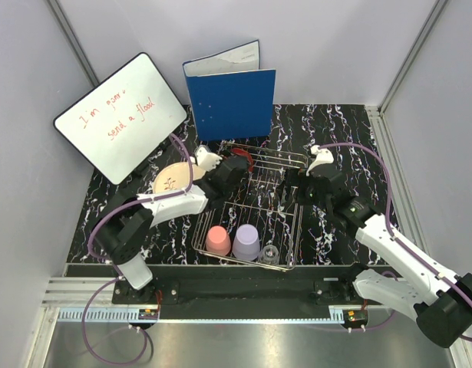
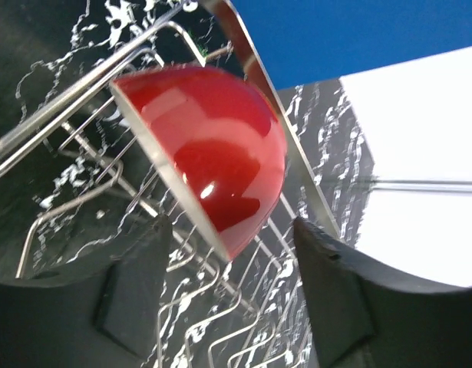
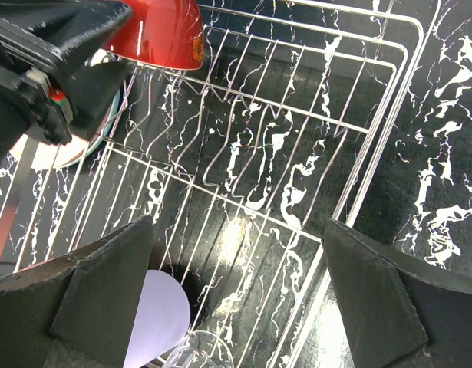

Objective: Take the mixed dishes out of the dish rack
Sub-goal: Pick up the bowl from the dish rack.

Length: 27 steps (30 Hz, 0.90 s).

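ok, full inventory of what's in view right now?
dish rack: 1, silver wire, table centre
red bowl: 1, red, on edge at rack's far-left corner
pink cup: 1, pink, rack's near edge
lavender cup: 1, lavender, beside pink cup
clear glass: 1, clear, right of lavender cup
plate: 1 seen, cream and salmon, on table left of rack
binder: 1, blue, standing behind rack
whiteboard: 1, white with red writing, far left
table: 1, black marbled
left fingers: 2, black, open either side of red bowl
right fingers: 2, black, open above rack
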Motion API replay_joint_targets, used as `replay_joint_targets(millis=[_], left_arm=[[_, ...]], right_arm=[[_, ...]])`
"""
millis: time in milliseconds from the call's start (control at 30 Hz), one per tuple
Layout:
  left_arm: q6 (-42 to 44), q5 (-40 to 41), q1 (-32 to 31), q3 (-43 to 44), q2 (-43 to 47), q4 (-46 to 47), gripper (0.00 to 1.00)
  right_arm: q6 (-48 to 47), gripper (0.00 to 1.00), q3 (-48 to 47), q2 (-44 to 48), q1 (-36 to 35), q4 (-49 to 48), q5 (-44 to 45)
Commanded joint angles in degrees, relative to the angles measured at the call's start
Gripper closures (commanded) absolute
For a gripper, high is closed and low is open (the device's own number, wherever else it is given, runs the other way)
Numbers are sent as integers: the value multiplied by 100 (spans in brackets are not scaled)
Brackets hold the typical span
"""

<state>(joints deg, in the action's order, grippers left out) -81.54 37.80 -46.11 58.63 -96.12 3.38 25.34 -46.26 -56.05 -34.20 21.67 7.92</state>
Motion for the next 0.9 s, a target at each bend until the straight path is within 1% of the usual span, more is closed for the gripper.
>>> replay_joint_targets(millis=[0,67,100,200,333,433,500,533,600,667,767,867], left_arm=[[181,-80,137,-115,-48,1164,40],[243,-106,137,-63,-30,1191,46],[270,-106,137,-62,-30,1218,50],[340,-124,163,-27,-56,1253,57],[323,-299,242,34,-197,1262,60],[279,-431,286,104,-337,1271,59],[261,-501,313,192,-434,1209,57],[252,-545,322,210,-452,1192,52],[244,-581,348,263,-504,1122,46],[261,-625,374,376,-548,999,38],[340,-634,462,500,-557,911,35],[454,-634,480,579,-461,832,34]], right_arm=[[-29,0,38,-11,-35,-233,60],[-38,0,38,-28,-43,-234,69],[-38,0,38,-46,-35,-225,78],[-47,0,21,-73,-35,-234,78],[-30,0,38,-46,-35,-225,69],[-38,0,38,-29,-43,-199,87],[-38,0,38,-20,-35,-190,104],[-38,0,29,-20,-35,-181,104],[-30,0,29,-11,-35,-172,122],[-38,0,29,-20,-35,-181,131],[-29,0,29,-20,-35,-172,131],[-29,0,56,-2,-35,-172,157]])
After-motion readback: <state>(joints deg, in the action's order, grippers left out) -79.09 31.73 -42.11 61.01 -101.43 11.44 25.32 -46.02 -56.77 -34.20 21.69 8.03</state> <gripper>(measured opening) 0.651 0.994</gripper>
